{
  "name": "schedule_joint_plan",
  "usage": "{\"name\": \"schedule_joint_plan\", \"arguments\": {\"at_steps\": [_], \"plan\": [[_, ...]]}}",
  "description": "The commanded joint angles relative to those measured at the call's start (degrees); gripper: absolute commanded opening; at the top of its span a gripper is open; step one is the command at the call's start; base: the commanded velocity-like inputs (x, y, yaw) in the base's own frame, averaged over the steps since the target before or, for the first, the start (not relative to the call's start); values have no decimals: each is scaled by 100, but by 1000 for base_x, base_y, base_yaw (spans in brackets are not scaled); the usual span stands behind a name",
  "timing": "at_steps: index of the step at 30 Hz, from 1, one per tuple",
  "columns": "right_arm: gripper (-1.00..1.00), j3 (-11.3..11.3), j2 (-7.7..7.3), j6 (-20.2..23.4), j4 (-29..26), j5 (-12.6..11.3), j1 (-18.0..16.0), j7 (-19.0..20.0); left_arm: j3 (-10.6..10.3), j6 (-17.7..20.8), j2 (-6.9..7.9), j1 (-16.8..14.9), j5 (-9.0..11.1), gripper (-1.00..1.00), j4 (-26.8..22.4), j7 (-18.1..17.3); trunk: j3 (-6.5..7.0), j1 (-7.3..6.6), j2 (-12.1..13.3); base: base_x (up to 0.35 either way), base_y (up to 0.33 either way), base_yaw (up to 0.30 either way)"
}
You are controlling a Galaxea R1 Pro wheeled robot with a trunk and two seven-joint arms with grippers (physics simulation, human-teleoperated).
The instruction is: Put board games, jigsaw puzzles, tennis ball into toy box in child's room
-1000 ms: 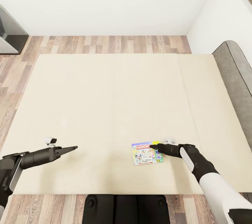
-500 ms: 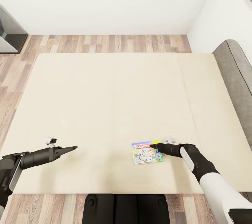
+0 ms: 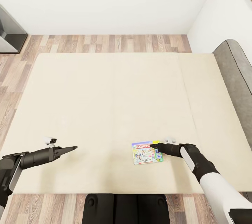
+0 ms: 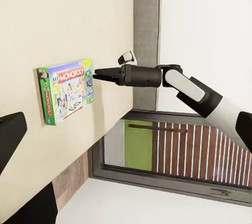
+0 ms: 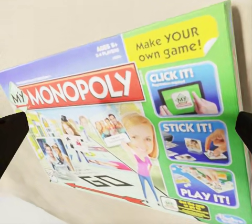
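Note:
One board game point(image 3: 147, 153), a flat Monopoly box with a green, blue and red cover, lies on the beige bed point(image 3: 105, 94) near its front edge. My right gripper point(image 3: 152, 146) is open and hovers over the box's right side, pointing left. In the right wrist view the cover point(image 5: 131, 113) shows between the spread fingertips point(image 5: 10, 134). The left wrist view looks across the mattress at the box point(image 4: 65, 90) and the right gripper point(image 4: 97, 72). My left gripper point(image 3: 74, 147) is open over bare mattress, far left of the box.
The grey headboard point(image 3: 234, 73) runs along the bed's right side. Wood-plank floor point(image 3: 105, 43) lies between the bed and the white wall. A dark piece of furniture point(image 3: 10, 31) stands at the far left. A window point(image 4: 173, 155) shows beyond the bed.

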Motion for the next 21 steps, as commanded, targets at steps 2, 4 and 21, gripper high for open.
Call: {"name": "schedule_joint_plan", "arguments": {"at_steps": [2,4,21], "plan": [[100,20,-5,-7,13,74,4,-26,0,60,0,-4,-4,100,-1,-23,-7,6,-6,0,0,0],[100,20,-5,-7,13,74,4,-24,0,60,0,-4,-4,100,-1,-23,-7,6,-6,0,0,0],[100,19,2,-14,13,66,4,-28,2,60,0,-5,-4,100,-1,-23,32,6,-6,0,0,0]]}}
